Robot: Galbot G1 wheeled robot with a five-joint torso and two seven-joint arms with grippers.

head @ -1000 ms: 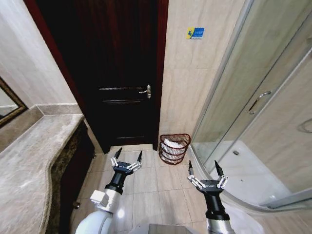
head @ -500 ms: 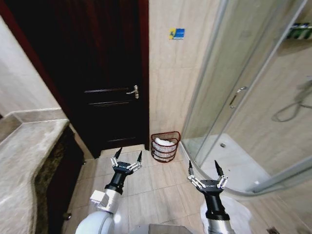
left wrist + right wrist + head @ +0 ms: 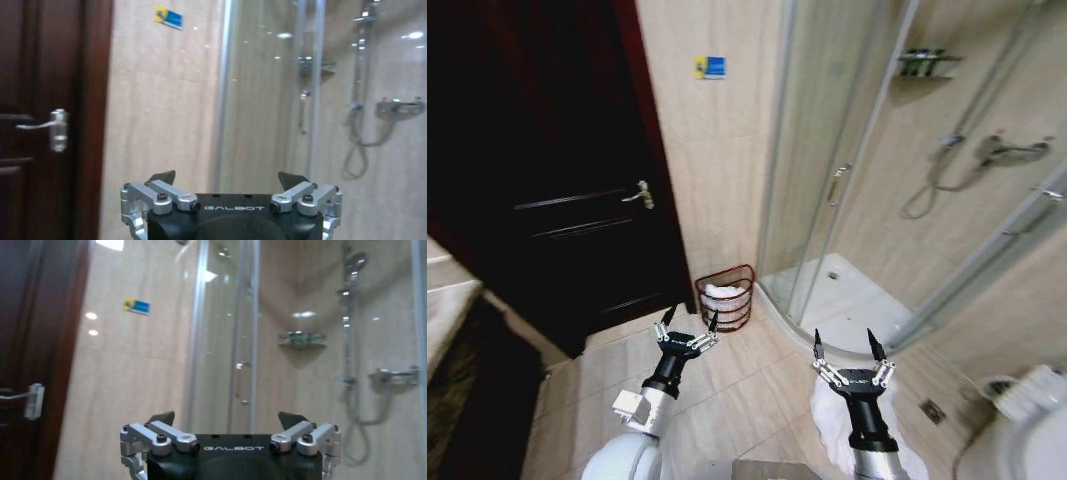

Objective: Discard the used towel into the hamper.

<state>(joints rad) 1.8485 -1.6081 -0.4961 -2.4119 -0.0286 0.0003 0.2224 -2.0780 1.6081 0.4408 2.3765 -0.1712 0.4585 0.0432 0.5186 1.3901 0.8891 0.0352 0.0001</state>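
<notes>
Fingers spread and holding nothing, the left gripper [image 3: 687,322] and right gripper [image 3: 842,348] hang above the tiled floor. The hamper [image 3: 726,298] stands upright, mouth upward, against the wall between dark door [image 3: 557,200] and shower enclosure [image 3: 847,170], white cloth [image 3: 723,293] inside. A white towel [image 3: 827,420] lies below the right gripper, partly hidden by that arm.

"GALBOT" stands in pale letters on the black body of the left tool [image 3: 227,181] and the right tool [image 3: 227,421]. The blue-and-yellow wall sticker [image 3: 710,67] cannot be read.
</notes>
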